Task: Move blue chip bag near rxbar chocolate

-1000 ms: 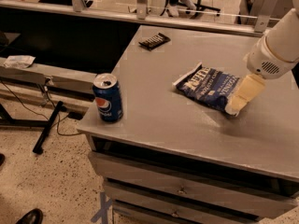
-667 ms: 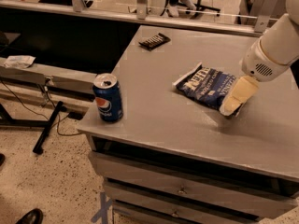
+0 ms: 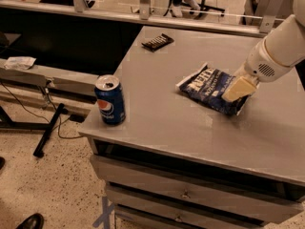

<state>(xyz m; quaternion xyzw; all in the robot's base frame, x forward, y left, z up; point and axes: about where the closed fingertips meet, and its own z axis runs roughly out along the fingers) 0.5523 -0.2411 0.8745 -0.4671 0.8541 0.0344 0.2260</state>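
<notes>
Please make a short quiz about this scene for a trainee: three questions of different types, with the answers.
1. True or false: the crinkly dark blue chip bag touches the small flat dark-wrapped chocolate bar.
2. Which thing stands nearest the grey table's front left corner? A) the upright blue Pepsi can B) the chip bag C) the chocolate bar
3. Where is the robot's pale claw?
Key: 1 false, they lie apart. 2 A. 3 At the chip bag's right end.

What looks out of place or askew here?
Nothing spilled or damaged. The Pepsi can stands upright but close to the front-left corner of the table. The blue chip bag lies skewed, the gripper at its right end; the rxbar chocolate lies flat near the far edge.
</notes>
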